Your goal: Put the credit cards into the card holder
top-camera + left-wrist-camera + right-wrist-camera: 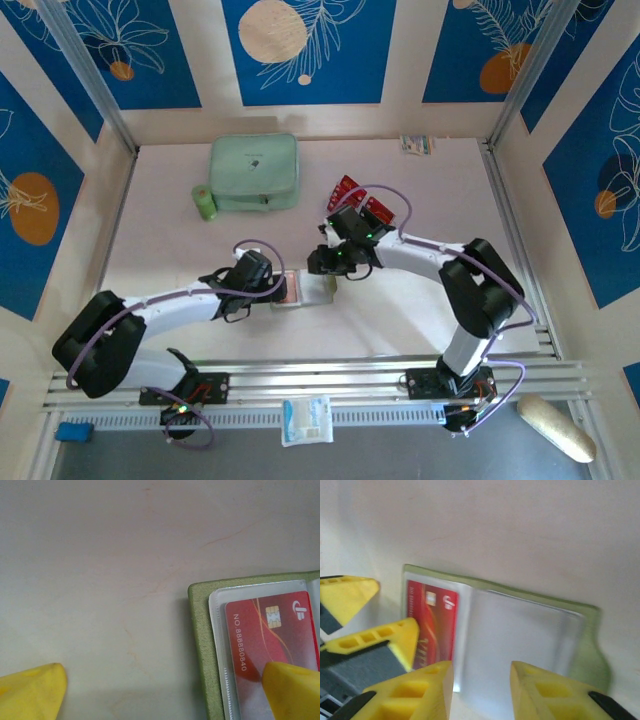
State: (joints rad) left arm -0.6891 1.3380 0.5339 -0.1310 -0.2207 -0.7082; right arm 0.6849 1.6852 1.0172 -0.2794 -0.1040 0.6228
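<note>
At mid-worktop [180, 240], between both end effectors: one card holder [318, 292], lying open, with an olive fabric rim and clear glossy pockets. Red cards counted: more than three. One sleeved card [265, 635] in a pocket; several loose cards [346, 187] behind right arm. Left end effector [162, 690] spread wide, one yellow fingertip [292, 690] over sleeved card. Right end effector [482, 690] parted above neighbouring pocket, gripping nothing.

White arms [180, 298] with black joints [100, 340], purple cables [256, 243] and yellow fingers [32, 692].
</note>
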